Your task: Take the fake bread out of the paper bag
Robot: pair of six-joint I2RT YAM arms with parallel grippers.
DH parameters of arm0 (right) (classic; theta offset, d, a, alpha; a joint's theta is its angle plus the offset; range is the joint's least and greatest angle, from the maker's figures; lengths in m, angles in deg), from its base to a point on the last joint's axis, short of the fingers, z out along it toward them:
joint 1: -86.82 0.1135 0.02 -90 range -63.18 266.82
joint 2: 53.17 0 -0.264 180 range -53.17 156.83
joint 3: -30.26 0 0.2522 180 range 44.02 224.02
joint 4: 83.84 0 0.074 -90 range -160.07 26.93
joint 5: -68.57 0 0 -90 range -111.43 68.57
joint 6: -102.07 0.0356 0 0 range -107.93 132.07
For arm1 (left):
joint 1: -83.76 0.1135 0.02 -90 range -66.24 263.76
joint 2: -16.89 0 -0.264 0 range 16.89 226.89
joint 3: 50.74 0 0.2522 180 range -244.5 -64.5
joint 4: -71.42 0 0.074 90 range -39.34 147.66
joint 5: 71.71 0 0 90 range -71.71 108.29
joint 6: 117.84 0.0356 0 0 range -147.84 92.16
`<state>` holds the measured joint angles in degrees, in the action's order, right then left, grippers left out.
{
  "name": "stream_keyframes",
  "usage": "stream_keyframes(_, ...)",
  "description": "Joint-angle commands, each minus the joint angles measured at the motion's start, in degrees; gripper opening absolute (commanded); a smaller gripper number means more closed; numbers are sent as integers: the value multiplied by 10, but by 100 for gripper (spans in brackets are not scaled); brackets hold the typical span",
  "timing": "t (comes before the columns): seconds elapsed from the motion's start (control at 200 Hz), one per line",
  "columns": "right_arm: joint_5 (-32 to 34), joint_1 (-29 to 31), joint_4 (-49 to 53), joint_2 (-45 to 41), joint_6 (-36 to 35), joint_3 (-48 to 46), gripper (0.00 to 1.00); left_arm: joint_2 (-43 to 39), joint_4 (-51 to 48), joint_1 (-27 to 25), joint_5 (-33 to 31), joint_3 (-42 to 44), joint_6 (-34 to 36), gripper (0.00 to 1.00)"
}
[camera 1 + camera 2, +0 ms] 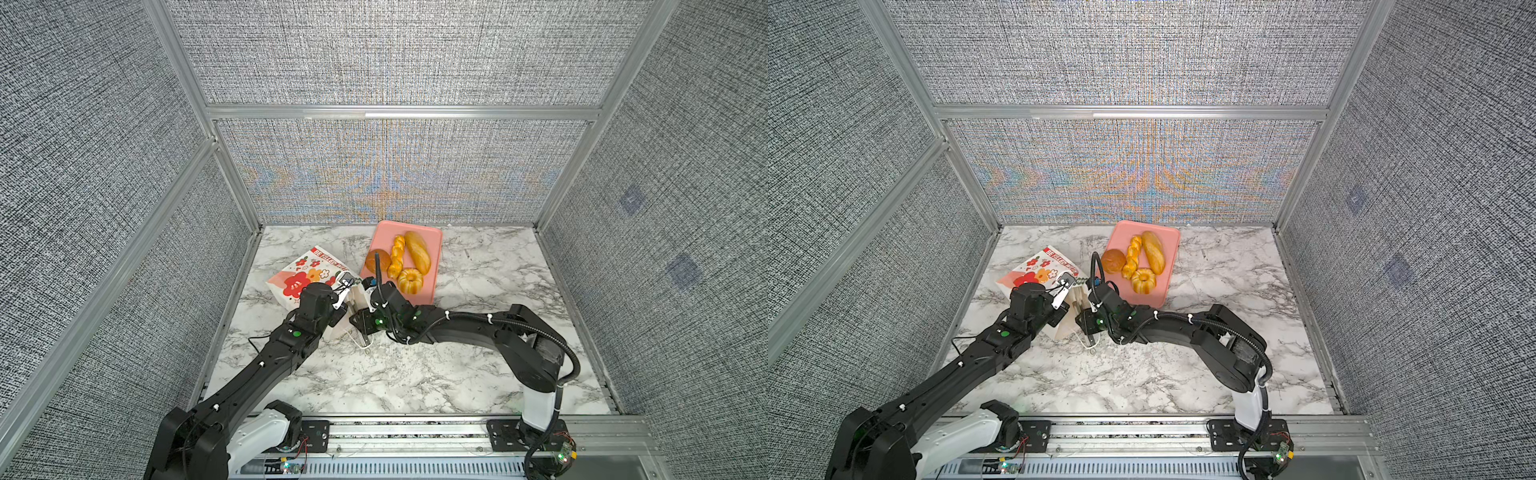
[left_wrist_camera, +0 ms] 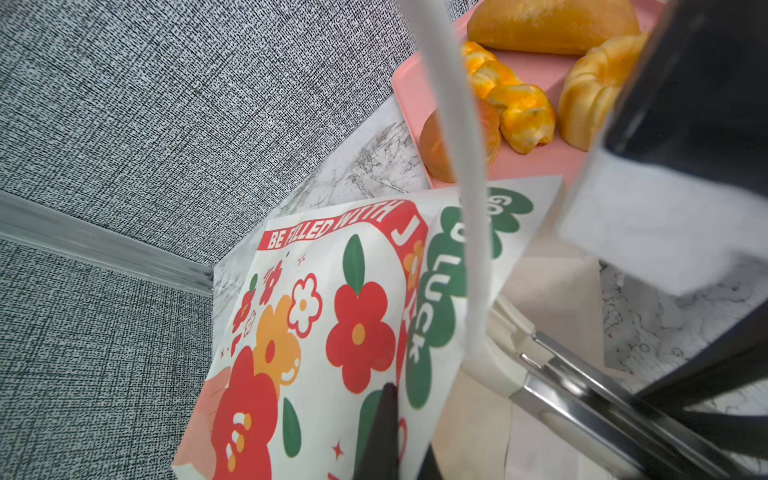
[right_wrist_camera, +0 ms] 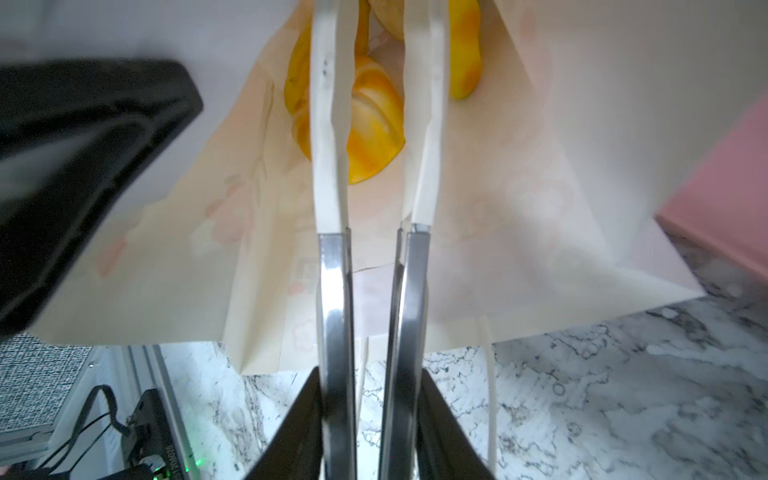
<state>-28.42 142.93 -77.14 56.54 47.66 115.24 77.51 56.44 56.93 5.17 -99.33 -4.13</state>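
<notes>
The paper bag (image 1: 305, 276) lies on its side on the marble table, its mouth towards the front right. My left gripper (image 2: 399, 436) is shut on the bag's upper mouth edge and holds it up. My right gripper (image 3: 370, 378) is partly open around metal tongs (image 3: 332, 291), whose white tips (image 3: 328, 124) reach into the bag. A yellow ridged piece of fake bread (image 3: 374, 124) lies between the tips, with another (image 3: 465, 62) deeper in. On the pink tray (image 1: 388, 228) lie a round bun (image 1: 376, 259), a twisted stick (image 1: 397, 255), a long loaf (image 1: 417, 251) and a ring cake (image 1: 410, 281).
The tray stands just behind and to the right of the bag's mouth. Grey fabric walls with aluminium rails (image 1: 399, 112) close in the table on three sides. A white cord handle (image 1: 359, 343) trails on the marble under my right gripper.
</notes>
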Motion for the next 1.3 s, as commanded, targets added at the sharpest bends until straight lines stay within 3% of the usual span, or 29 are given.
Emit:
stream_keyframes(0.0,-40,0,19,0,23,5,35,-1,0,2,7,4,-8,0)
stream_keyframes(0.175,-102,-4,5,9,32,5,34,-2,6,2,16,13,-8,0)
stream_keyframes(0.44,-44,-17,-167,53,109,-47,32,-10,16,2,48,33,-27,0)
stream_keyframes(0.63,-53,-18,-121,105,109,43,28,-18,12,2,63,42,-33,0)
stream_keyframes(0.75,-101,-18,-63,141,76,109,28,-23,10,1,75,43,-34,0)
stream_keyframes(0.89,-113,-17,-72,153,84,97,29,-25,15,2,85,49,-37,0)
stream_keyframes(1.296,-68,-1,-59,106,34,10,54,-31,19,1,99,52,-40,0)
